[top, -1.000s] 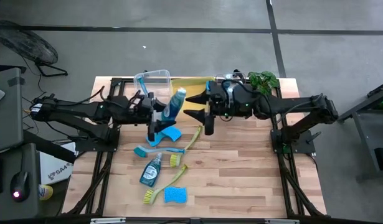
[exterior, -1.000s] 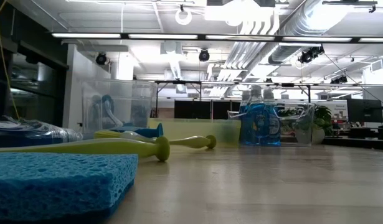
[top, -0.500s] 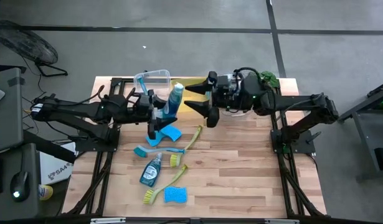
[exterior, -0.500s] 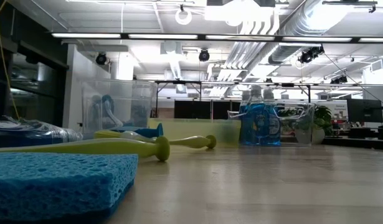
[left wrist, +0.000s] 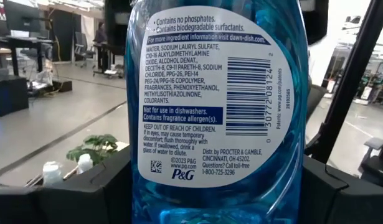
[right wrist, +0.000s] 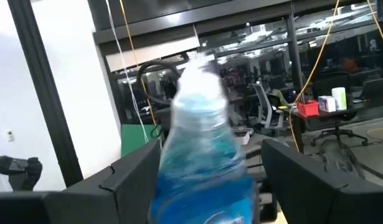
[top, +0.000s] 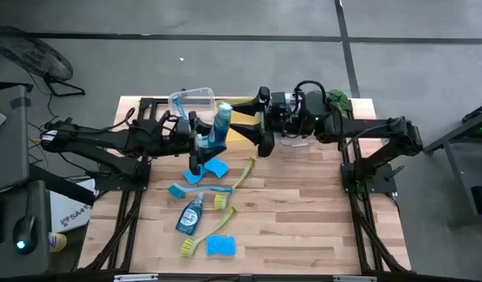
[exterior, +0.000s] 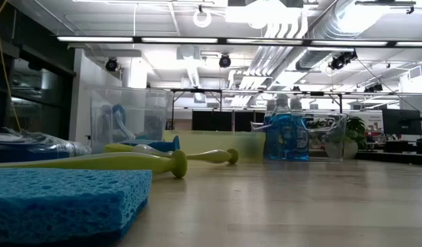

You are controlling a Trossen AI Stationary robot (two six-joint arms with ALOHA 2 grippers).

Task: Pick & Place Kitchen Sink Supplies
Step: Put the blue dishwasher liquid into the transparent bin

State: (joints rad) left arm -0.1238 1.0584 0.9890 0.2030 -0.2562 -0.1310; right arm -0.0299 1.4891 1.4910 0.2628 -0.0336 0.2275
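Right gripper (top: 260, 119) (fingers spread) has risen and stays close to bottle's upper part

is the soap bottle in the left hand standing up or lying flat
Upright: in the left hand, the soap bottle has its white cap uppermost, and its back label reads level.

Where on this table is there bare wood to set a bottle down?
Free: the table's whole right half, right of the yellow-green brushes, and the front-right corner. Crowded: left-centre, around the lying soap bottle, sponges and brushes, and by the bins.
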